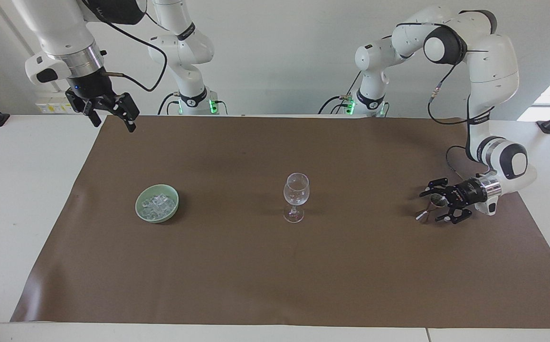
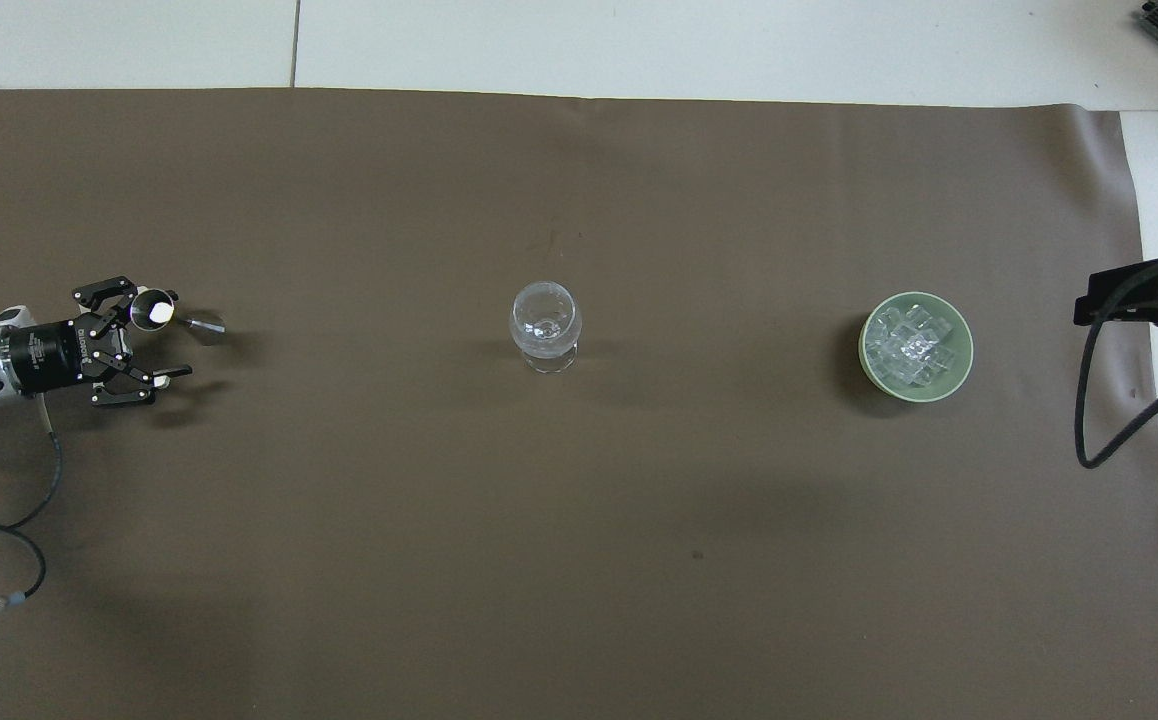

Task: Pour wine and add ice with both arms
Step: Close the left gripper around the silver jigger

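The left gripper [image 1: 439,207] is low at the left arm's end of the desk [image 1: 28,199], jaws released and straddling the metal jigger [image 1: 431,207], which stands upright with its long axis vertical. The jigger's contents cannot be judged. The wine glass [image 1: 296,195] stands mid-mat, apparently empty. The ice [image 1: 158,204] fills the green bowl [image 1: 142,214]. The right gripper [image 1: 111,111] waits raised, jaws released, nearer the bowl.

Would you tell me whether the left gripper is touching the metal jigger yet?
Cannot tell. In both views the left gripper stands open around the metal jigger, but neither shows a fingertip plainly pressing on it or clear of it.
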